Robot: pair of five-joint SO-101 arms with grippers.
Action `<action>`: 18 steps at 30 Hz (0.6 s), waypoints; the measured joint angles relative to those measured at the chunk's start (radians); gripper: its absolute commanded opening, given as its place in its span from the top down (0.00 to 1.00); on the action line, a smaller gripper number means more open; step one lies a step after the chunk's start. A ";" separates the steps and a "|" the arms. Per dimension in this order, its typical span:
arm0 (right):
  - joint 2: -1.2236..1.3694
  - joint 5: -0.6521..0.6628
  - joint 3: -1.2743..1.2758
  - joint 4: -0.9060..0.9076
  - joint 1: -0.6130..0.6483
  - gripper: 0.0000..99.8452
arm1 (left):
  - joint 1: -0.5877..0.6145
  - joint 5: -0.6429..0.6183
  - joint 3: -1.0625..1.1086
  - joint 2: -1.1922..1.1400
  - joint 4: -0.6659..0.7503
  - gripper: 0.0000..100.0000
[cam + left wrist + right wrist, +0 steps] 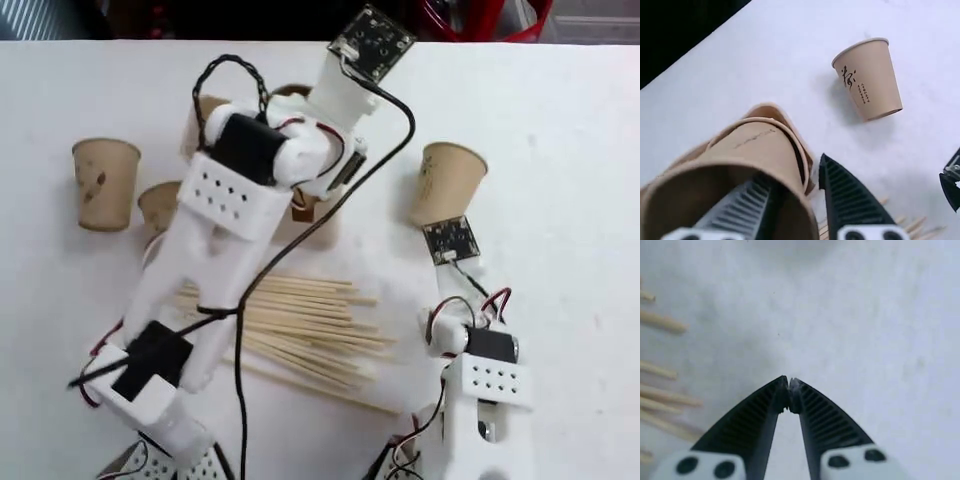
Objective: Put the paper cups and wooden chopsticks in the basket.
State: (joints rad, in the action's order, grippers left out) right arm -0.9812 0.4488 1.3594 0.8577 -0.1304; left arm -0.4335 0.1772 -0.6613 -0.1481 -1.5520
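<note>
Resting low at the near right, the white right arm point(485, 375) carries the right gripper point(789, 382). Its black ribbed jaws are closed tip to tip with nothing between them, just above the bare white table point(570, 130). Left of it, in the near middle of the table, lies the loose pile of pale wooden chopsticks point(320, 330). The sticks lie flat and roughly parallel, running left to right, with a few splayed toward the near side. The larger white left arm point(225, 215) stretches from the near left toward the far middle and passes over the left ends of the sticks. A thin black cable point(240, 400) crosses the pile too.

Farther back on the left sits the lone tan paper cup point(105, 185), well apart from the chopsticks. Just to its right, a half-hidden tan paper cup point(158, 205) pokes out from under the left arm. On the right, just beyond the right arm's wrist, is the printed tan paper cup point(450, 180), wide end toward the far side. It may be lying on its side, though the angle leaves that unsure.

Farthest, at the far middle, the left gripper point(792, 175) grips the held tan paper cup point(755, 147) by its wall. One black finger point(747, 205) is inside the mouth and the other is outside, the two pinched on the rim. The rim of another tan cup point(772, 109) wraps around the held cup's body.
</note>
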 measured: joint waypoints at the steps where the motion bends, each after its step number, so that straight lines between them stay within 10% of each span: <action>1: 0.000 0.000 0.000 0.000 0.000 0.98 | 0.000 0.000 -0.031 0.000 -0.015 0.87; 18: 0.000 0.000 0.000 0.000 0.002 0.98 | 0.064 -0.061 -0.210 -0.008 -0.072 0.87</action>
State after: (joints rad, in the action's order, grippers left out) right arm -0.9812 0.4488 1.3594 0.8577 -0.1289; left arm -0.3690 0.1158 -0.8715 -0.1557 -1.6241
